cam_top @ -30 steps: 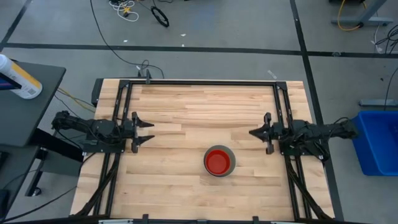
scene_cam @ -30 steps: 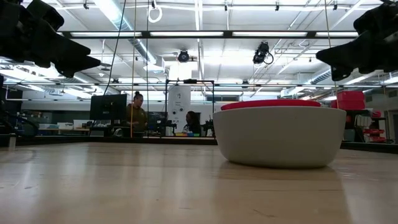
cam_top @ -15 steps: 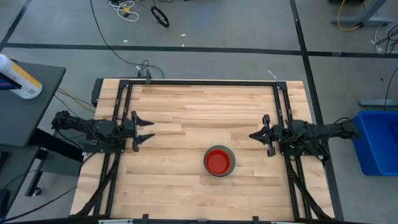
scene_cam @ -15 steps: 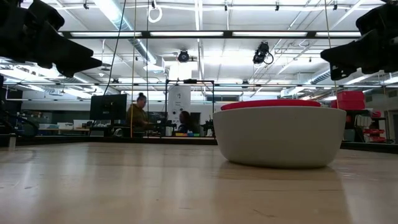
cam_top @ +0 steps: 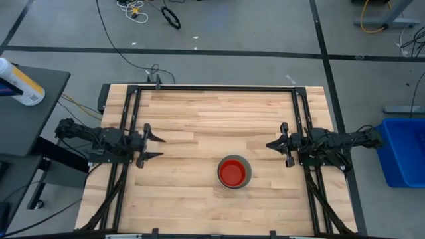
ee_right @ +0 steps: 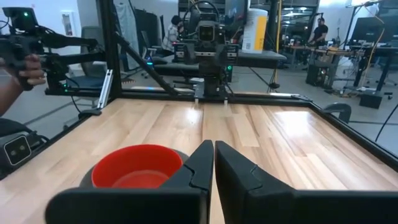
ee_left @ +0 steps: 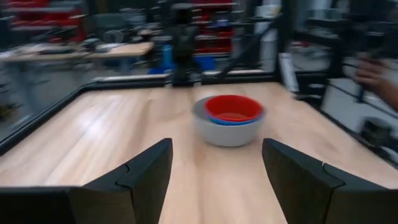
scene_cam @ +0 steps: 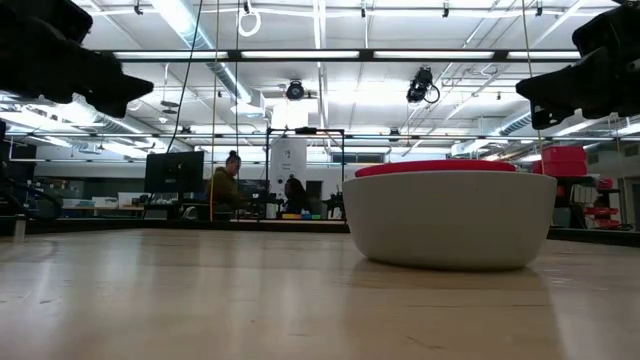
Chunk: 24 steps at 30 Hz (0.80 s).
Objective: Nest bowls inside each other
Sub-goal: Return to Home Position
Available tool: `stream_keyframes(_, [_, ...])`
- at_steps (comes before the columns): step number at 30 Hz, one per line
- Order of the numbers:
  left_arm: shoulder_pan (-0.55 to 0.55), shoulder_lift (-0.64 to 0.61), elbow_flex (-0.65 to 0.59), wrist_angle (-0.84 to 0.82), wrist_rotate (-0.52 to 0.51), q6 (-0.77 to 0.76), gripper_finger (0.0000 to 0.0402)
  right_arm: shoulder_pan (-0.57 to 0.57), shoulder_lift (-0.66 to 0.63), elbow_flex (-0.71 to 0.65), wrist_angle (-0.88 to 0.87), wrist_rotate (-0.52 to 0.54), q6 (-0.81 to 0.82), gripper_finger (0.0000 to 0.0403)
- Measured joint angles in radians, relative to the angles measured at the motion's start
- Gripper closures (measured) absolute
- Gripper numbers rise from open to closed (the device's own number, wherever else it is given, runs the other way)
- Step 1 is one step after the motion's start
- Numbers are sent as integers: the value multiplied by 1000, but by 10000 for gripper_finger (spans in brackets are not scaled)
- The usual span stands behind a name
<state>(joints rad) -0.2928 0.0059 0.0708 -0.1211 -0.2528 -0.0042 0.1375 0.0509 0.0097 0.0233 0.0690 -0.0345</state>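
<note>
The bowls stand as one stack on the table, right of centre toward the near edge. A red bowl (cam_top: pixel 233 172) sits inside a larger pale grey bowl (scene_cam: pixel 450 220), whose base rests on the wood. A blue rim (ee_left: pixel 231 122) shows just under the red one in the left wrist view. My left gripper (cam_top: pixel 160 147) hovers open at the table's left side, pointing level toward the stack. My right gripper (cam_top: pixel 269 143) hovers shut at the right side, with the red bowl (ee_right: pixel 138 165) ahead of it. Neither touches anything.
Black rails (cam_top: pixel 219 88) frame the table's far, left and right sides. A blue bin (cam_top: pixel 402 150) stands on the floor to the right, and a bottle (cam_top: pixel 20 82) stands on a side table to the left. A person's hand (ee_right: pixel 18 68) holds a controller beyond the table.
My left gripper has swung its fingertips a little toward the table's near edge while staying in place and open. The bowl stack has not moved.
</note>
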Motion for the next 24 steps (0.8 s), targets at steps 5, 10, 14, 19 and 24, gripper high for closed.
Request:
stream_keyframes(5, [0,0,-2,38,160,35,146,0,0,0,0,0,0,379])
stream_keyframes(10, [0,0,-2,108,287,18,146,0,0,0,0,-1,0,378])
stream_keyframes(14, [0,0,0,131,256,-19,146,0,0,0,0,-1,0,378])
stream_keyframes(19, [0,6,-25,118,160,-70,146,0,0,0,0,-1,0,379])
stream_keyframes(24, [0,6,-62,193,122,-94,145,0,0,0,0,-1,0,378])
